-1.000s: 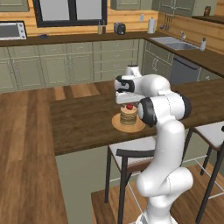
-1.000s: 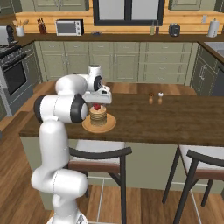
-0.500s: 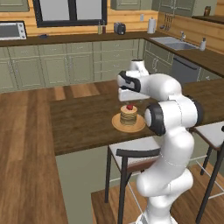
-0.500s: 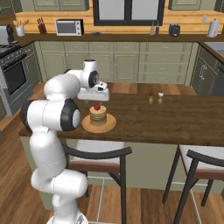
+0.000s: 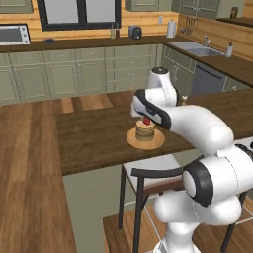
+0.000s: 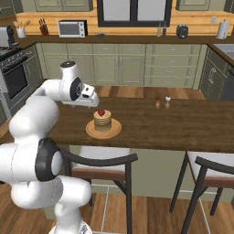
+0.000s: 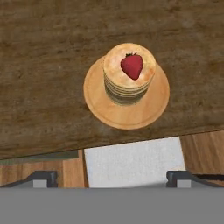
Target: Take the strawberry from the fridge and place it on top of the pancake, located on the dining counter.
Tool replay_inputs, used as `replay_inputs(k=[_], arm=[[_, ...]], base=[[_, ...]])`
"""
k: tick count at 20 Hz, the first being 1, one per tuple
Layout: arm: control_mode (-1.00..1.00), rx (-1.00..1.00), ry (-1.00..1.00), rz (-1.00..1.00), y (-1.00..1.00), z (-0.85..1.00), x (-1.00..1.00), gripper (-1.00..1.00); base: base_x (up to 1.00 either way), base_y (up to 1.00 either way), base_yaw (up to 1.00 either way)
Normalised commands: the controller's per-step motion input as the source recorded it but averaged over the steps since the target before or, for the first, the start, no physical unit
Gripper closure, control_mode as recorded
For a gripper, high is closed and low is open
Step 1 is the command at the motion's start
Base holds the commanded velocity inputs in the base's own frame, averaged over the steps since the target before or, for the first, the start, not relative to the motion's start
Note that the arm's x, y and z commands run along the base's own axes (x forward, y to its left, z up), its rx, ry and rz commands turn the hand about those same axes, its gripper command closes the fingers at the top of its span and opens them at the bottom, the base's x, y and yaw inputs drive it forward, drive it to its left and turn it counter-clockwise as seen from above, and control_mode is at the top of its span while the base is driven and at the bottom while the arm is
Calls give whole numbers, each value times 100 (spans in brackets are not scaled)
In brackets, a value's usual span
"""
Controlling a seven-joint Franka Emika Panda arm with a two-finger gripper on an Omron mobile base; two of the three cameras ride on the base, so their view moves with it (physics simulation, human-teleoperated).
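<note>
The strawberry (image 7: 132,65) lies on top of the pancake (image 7: 127,85), a small stack on a round tan plate (image 7: 124,114) near the front edge of the dining counter (image 7: 43,65). My gripper (image 7: 111,177) hovers above the stack and back from it, open and empty. From the right base view the hand (image 6: 93,99) hangs up and to the left of the strawberry (image 6: 101,112) and pancake (image 6: 102,121). In the left base view the strawberry (image 5: 146,121) tops the pancake (image 5: 145,131), just under the hand. The fridge is out of view.
Two small shakers (image 6: 162,103) stand further along the dining counter (image 6: 183,128). A white-seated stool (image 6: 98,160) is tucked under the edge below the plate, and another stool (image 6: 210,169) stands to the right. Green cabinets and a worktop (image 6: 137,39) line the far wall.
The hand has pulled back from the pancake toward the robot's side, with the arm folding in. The strawberry stays put on the stack. The jaws remain open.
</note>
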Motion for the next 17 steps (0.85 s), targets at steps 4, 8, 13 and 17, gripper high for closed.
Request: replay_inputs(k=[4, 8, 13, 17], arm=[[-100, -9, -12, 0, 99, 66, -100, -100], [-100, -3, -20, -3, 46, 13, -100, -100], [-100, -9, -5, -2, 45, 2, -100, -100], [-100, -10, 0, 0, 34, -31, -100, -100]], base=[[0, 0, 0], [0, 0, 0], [0, 0, 0], [0, 0, 0]])
